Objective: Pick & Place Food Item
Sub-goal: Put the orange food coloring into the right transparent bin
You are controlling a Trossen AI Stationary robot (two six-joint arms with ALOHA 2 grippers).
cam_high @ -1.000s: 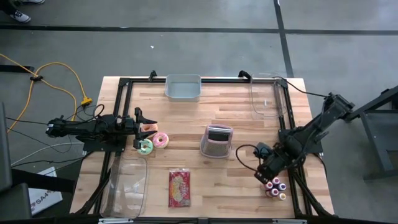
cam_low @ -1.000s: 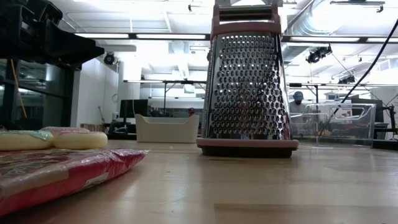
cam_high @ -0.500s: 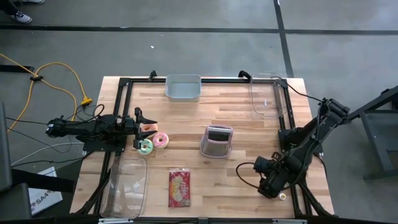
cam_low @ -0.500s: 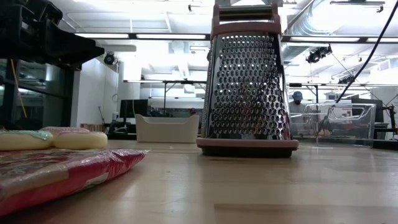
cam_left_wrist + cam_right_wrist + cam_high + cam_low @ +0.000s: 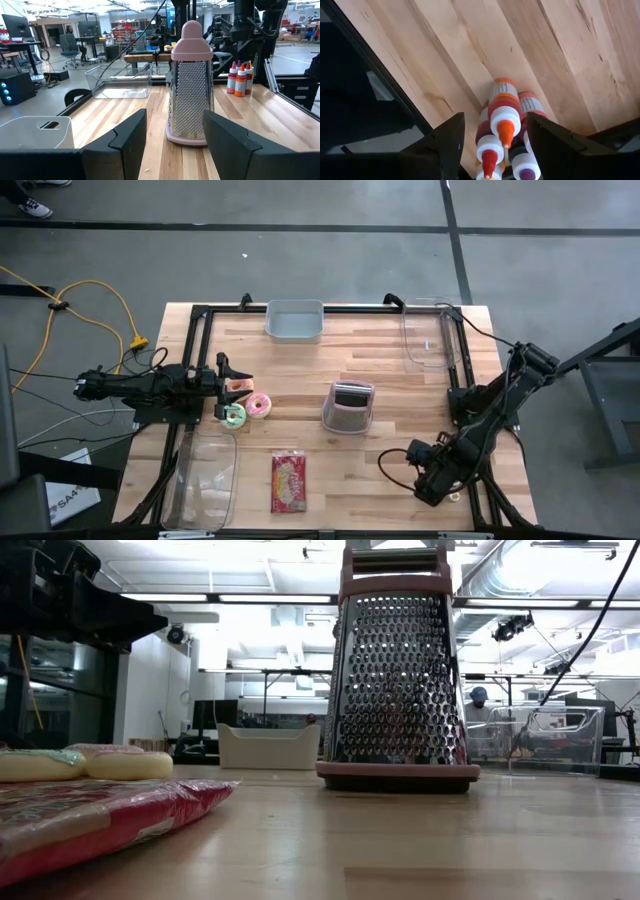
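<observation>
Right gripper (image 5: 492, 150) poised over the bottles (image 5: 504, 137)
Your fingers are spread around the cluster at five o'clock; descend off-centre and you'll topple several.

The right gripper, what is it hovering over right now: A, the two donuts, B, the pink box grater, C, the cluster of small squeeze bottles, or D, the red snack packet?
C: the right wrist view shows the right gripper open, its fingers on either side of the cluster of small squeeze bottles, near the table's right front corner.
</observation>
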